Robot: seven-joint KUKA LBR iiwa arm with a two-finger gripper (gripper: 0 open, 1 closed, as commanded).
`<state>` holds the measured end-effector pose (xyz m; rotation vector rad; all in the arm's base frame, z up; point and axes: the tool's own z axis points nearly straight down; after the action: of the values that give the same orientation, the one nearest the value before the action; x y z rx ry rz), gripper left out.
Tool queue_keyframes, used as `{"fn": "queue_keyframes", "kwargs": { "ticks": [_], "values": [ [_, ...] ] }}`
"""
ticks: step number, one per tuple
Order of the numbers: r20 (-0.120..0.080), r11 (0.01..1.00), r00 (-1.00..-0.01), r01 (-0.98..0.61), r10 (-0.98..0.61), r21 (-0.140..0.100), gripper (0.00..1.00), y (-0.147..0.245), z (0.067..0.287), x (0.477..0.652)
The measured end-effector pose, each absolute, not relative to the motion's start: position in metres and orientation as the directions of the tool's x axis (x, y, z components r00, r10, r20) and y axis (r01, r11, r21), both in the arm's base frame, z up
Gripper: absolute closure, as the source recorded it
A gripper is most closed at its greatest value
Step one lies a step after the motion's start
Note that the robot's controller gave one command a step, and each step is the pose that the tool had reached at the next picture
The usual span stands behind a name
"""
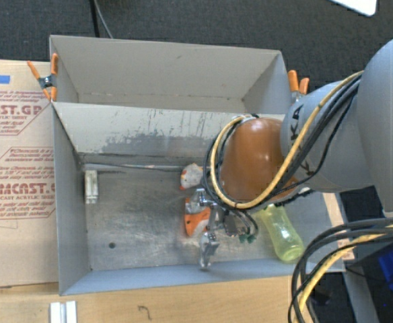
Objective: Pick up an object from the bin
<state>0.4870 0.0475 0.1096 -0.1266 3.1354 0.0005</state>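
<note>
The arm (375,130) reaches into the grey metal bin (136,231) from the right, with a rounded orange-brown cover (250,157) at its wrist and yellow and black cables (215,159) looped round it. The end effector (206,253) hangs low near the bin's front wall, right of the middle. From this angle I cannot tell whether it is open or closed, or whether it has hold of anything. A small orange piece (192,225) lies on the bin floor just beside it, on the side toward the left wall. An orange and white piece (192,175) lies further back, near the cover's edge. A yellow-green plastic bottle (284,235) lies in the front right corner, partly under the arm. A small clear block (91,186) lies well apart, by the left wall.
</note>
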Motion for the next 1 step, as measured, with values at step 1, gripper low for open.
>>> {"fn": "queue_keyframes", "kwargs": {
  "ticks": [1],
  "values": [
    [-0.001, 0.998, -0.998, 0.059, 0.059, 0.002, 0.00, 0.0342, 0.0926, 0.4899]
  ]
}}
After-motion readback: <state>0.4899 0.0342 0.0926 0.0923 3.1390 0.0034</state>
